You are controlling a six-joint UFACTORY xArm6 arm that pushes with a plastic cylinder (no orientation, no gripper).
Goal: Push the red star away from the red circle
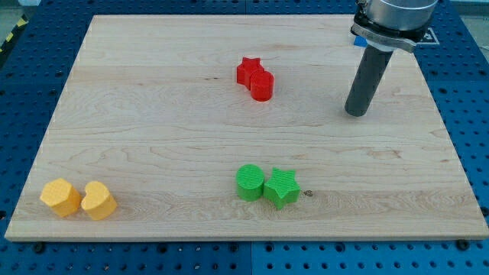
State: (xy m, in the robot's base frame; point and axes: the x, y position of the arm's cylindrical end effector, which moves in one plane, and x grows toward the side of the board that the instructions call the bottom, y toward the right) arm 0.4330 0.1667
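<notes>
On a wooden surface (pixel 153 114), the red star (pixel 247 70) touches the red circle (pixel 262 85) at its upper-left, both well left of my tip (pixel 355 113), a bare rod end effector holding nothing, touching no block.

red star (pixel 247 70), red circle (pixel 262 85), two green blocks (pixel 249 183), two yellow blocks (pixel 61 197), pale wood-grain board (pixel 153 114), dark rod (pixel 367 76)

The red star (pixel 247 69) lies flat just above the frame's centre, at upper middle. The red circle (pixel 262 85), a short upright cylinder, touches it at its lower right.
</notes>
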